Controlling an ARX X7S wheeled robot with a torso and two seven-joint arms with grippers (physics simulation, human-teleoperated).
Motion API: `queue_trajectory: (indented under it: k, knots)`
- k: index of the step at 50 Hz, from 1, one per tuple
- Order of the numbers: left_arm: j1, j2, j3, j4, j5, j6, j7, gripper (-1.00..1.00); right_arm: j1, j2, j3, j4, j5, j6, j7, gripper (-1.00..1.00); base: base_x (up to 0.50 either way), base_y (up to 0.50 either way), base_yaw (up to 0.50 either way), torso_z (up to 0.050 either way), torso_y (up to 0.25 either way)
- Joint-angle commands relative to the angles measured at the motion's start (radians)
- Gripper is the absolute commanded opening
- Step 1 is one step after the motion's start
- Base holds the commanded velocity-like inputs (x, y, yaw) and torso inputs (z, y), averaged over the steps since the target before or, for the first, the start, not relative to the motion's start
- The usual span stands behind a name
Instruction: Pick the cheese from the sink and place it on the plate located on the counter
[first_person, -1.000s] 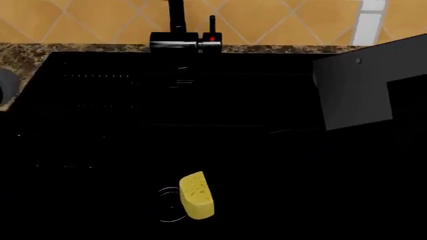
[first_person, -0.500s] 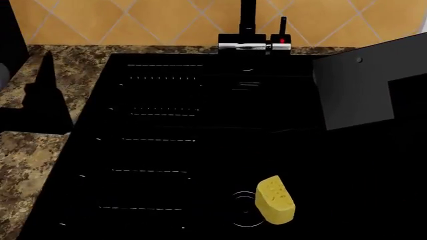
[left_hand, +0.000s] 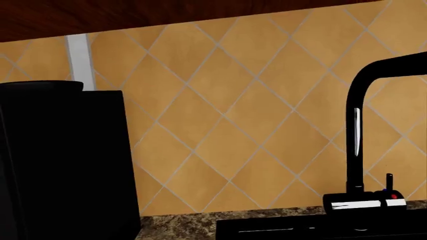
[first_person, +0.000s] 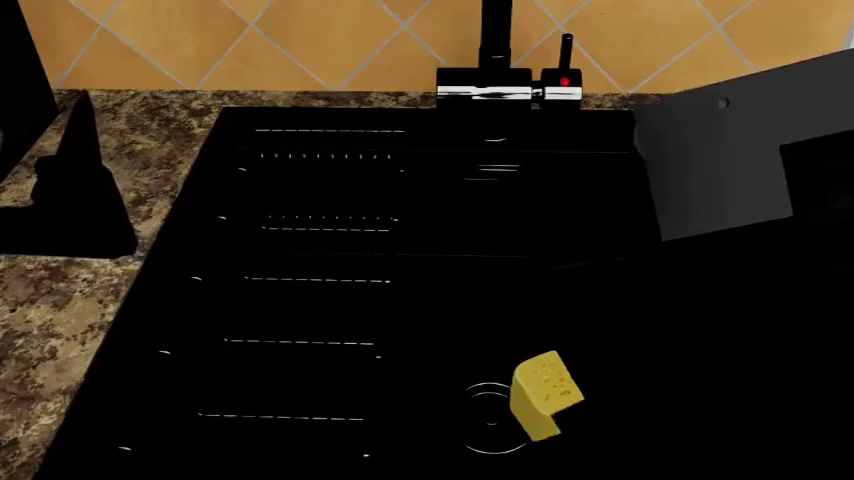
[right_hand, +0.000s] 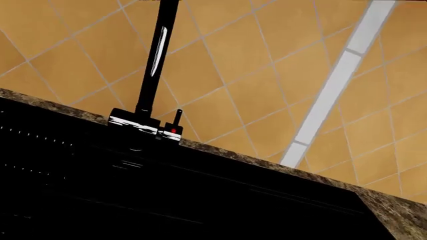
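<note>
Filling most of your head view, the sink (first_person: 400, 260) is a wide black basin with faint ridged lines across its floor. Speckled counter (first_person: 54, 310) borders it at 9 o'clock and along the far rim, under orange diagonal tile. A large dark grey slab of your right arm (first_person: 714, 175) juts in at 2 o'clock, above the basin. At 12 o'clock the black-and-chrome faucet (first_person: 507, 85) stands on the far rim, its red dot showing. Your cheese (first_person: 547, 393) lies on the sink floor at about 5 o'clock, just beside the round drain ring (first_person: 487, 420). It is a small yellow wedge, long axis running roughly 11 to 5 o'clock, holed face turned up and right. Neither pincer appears clearly in any view, so you cannot tell their state.
</note>
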Motion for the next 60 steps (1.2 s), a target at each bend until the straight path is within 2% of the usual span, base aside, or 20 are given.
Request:
queue_trajectory:
  k: [1,9,21,29,33,46,60]
  knots:
    - [-0.015,0.008,0.001,-0.015,-0.009,0.003,0.002,1.0,0.026,-0.05,0.024,0.152,-0.4,-0.013,-0.41,1.0,0.0,0.0,0.0,0.0,0.0]
    - [-0.029,0.011,0.0,-0.006,-0.022,-0.016,-0.007,1.0,0.003,-0.065,0.063,0.295,-0.338,-0.032,-0.442,1.0,0.0,0.0,0.0,0.0,0.0]
    - [-0.036,0.018,0.025,0.005,-0.028,-0.025,-0.03,1.0,0.049,-0.06,0.032,0.445,-0.219,0.013,-0.424,1.0,0.0,0.0,0.0,0.0,0.0]
    - [-0.031,0.019,0.059,-0.019,-0.014,0.008,-0.037,1.0,0.063,-0.063,0.087,0.544,0.21,-0.047,-0.053,1.0,0.0,0.0,0.0,0.0,0.0]
    - [-0.027,0.012,0.089,-0.054,0.006,0.048,-0.033,1.0,0.08,-0.06,0.119,0.62,0.351,-0.105,0.088,1.0,0.0,0.0,0.0,0.0,0.0]
    - [-0.017,-0.001,0.141,-0.139,0.045,0.133,-0.019,1.0,0.138,-0.06,0.188,0.936,0.679,-0.334,0.416,1.0,0.0,0.0,0.0,0.0,0.0]
    - [-0.019,-0.011,0.184,-0.206,0.077,0.192,-0.012,1.0,0.232,-0.048,0.212,1.355,0.859,-0.561,0.598,1.0,0.0,0.0,0.0,0.0,0.0]
